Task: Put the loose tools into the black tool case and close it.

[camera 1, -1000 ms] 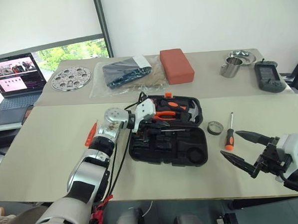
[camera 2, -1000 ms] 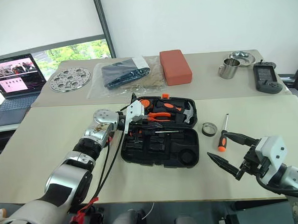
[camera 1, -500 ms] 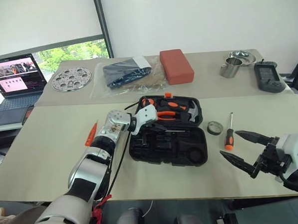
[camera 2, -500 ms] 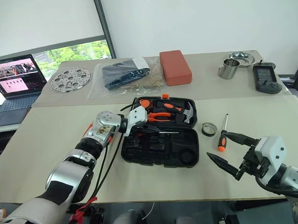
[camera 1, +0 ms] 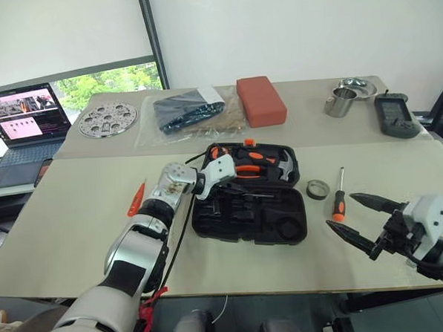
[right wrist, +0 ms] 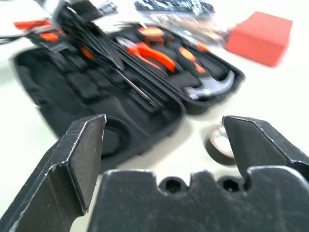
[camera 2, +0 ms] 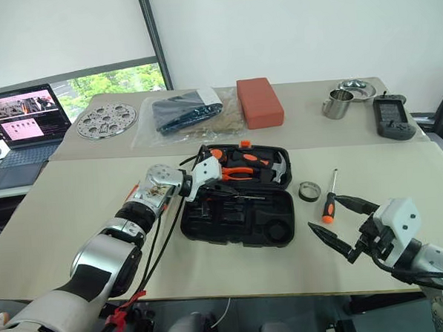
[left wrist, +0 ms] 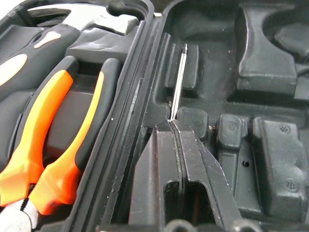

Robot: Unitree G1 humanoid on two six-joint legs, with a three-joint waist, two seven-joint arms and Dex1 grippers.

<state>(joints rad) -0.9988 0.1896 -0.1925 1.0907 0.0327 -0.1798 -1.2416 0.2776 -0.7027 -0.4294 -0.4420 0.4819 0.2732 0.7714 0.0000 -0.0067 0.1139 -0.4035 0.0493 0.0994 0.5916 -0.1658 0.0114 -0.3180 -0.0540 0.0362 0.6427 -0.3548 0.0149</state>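
The black tool case (camera 1: 248, 218) lies open on the table, with orange-handled pliers (camera 1: 245, 168) and a hammer (camera 1: 284, 167) in its far half. My left gripper (camera 1: 208, 187) is shut over the near half. Its tips (left wrist: 172, 126) touch the end of a thin metal shaft (left wrist: 180, 72) lying in a moulded slot; I cannot tell if they pinch it. To the right of the case lie a grey tape roll (camera 1: 317, 188) and an orange-and-black screwdriver (camera 1: 338, 197). My right gripper (camera 1: 340, 210) stands open just in front of that screwdriver, holding nothing. A slim orange tool (camera 1: 136, 198) lies left of my left arm.
At the back of the table are a perforated metal disc (camera 1: 106, 118), a dark bundle in a clear bag (camera 1: 192, 108), a red-orange block (camera 1: 261, 99), a metal cup (camera 1: 338, 100), a bowl (camera 1: 358, 87) and a black handheld device (camera 1: 396, 116). A laptop (camera 1: 22, 117) stands at the far left.
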